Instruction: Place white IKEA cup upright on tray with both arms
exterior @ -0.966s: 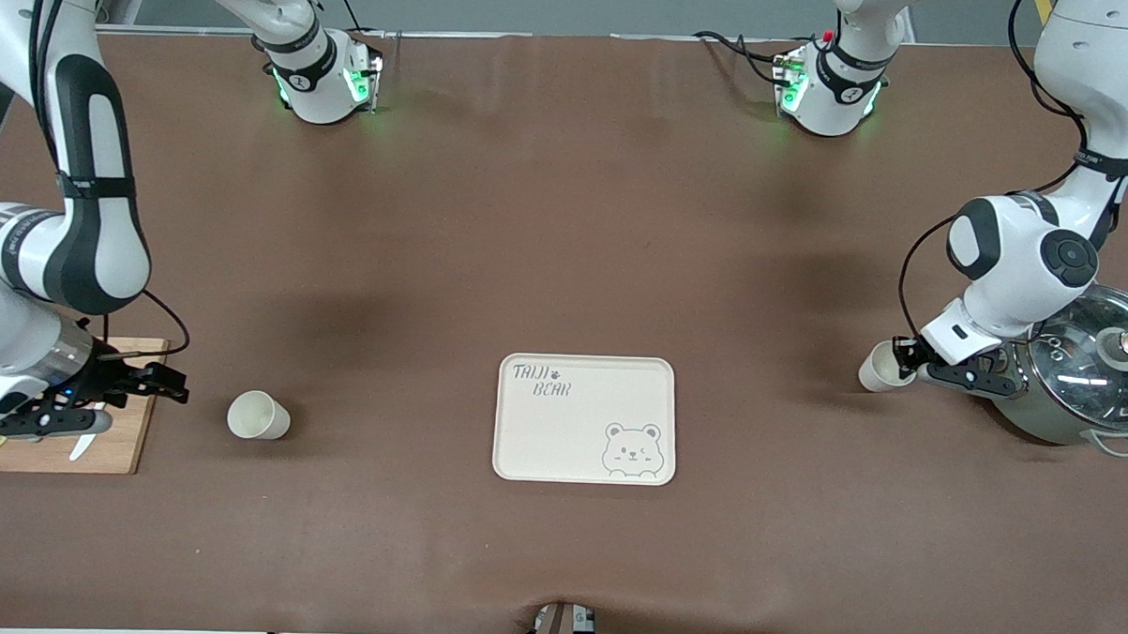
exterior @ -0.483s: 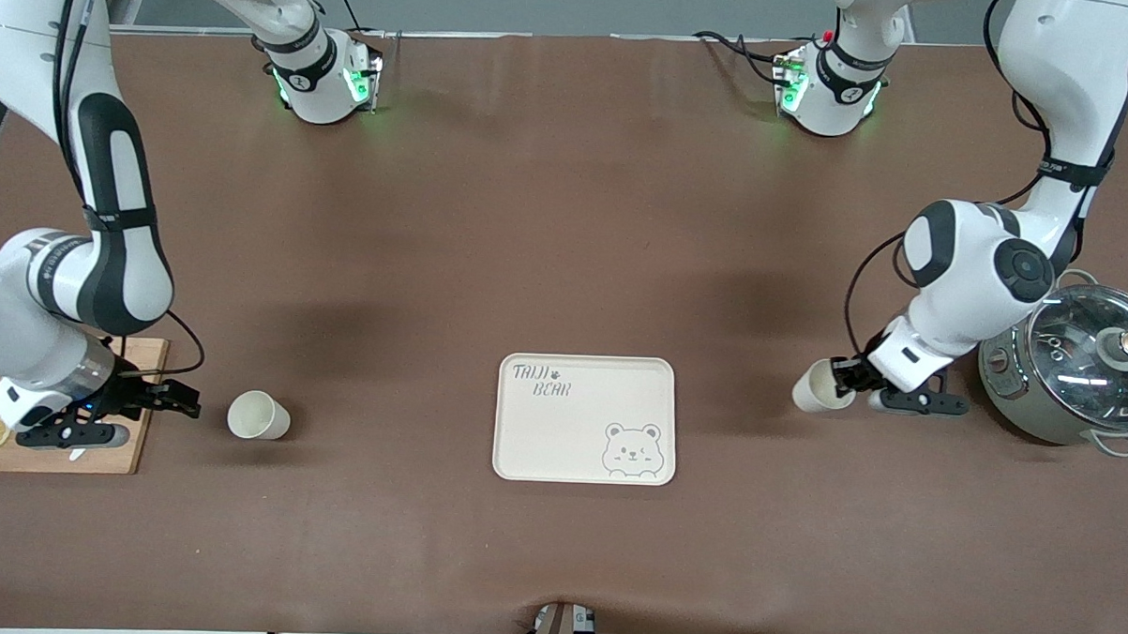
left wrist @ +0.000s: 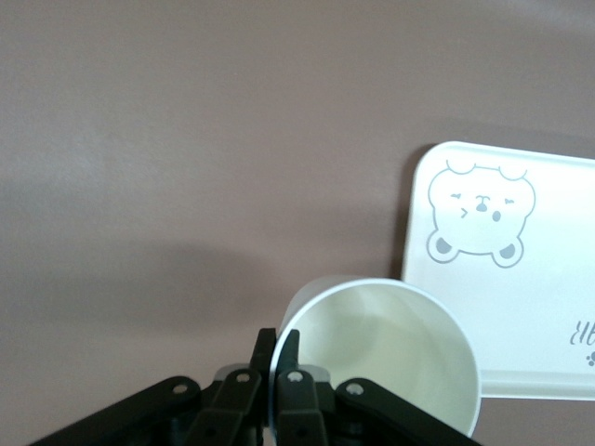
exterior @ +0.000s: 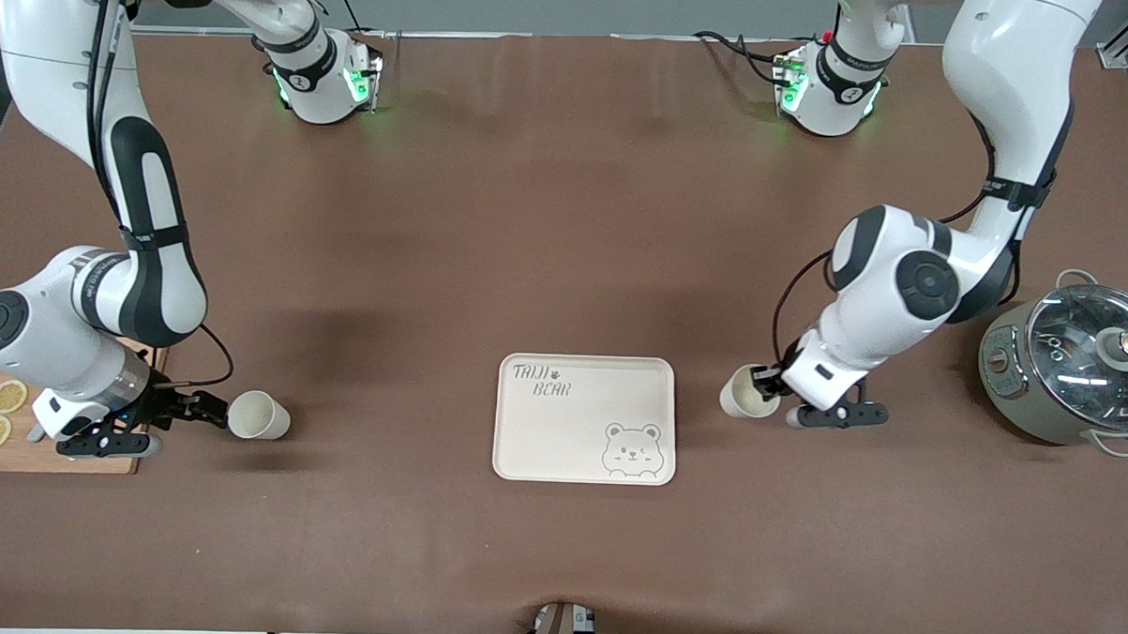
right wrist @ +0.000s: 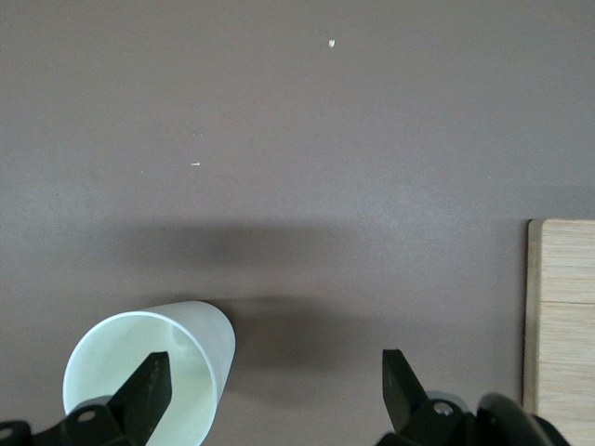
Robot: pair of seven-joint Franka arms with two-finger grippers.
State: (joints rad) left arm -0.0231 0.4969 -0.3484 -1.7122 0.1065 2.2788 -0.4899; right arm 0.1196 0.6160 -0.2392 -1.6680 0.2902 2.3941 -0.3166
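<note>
Two white cups show. My left gripper is shut on the rim of one cup. It holds that cup tilted, well above the table beside the tray's edge toward the left arm's end. The cream bear tray is bare. The other cup lies on its side on the table toward the right arm's end. My right gripper is open and above that cup's mouth, with one finger in front of the opening.
A wooden cutting board with lemon slices lies at the right arm's end, partly under that arm. A metal pot with a glass lid stands at the left arm's end.
My left gripper carried its cup from beside the pot toward the tray. My right gripper moved off the cutting board to above the lying cup's mouth.
</note>
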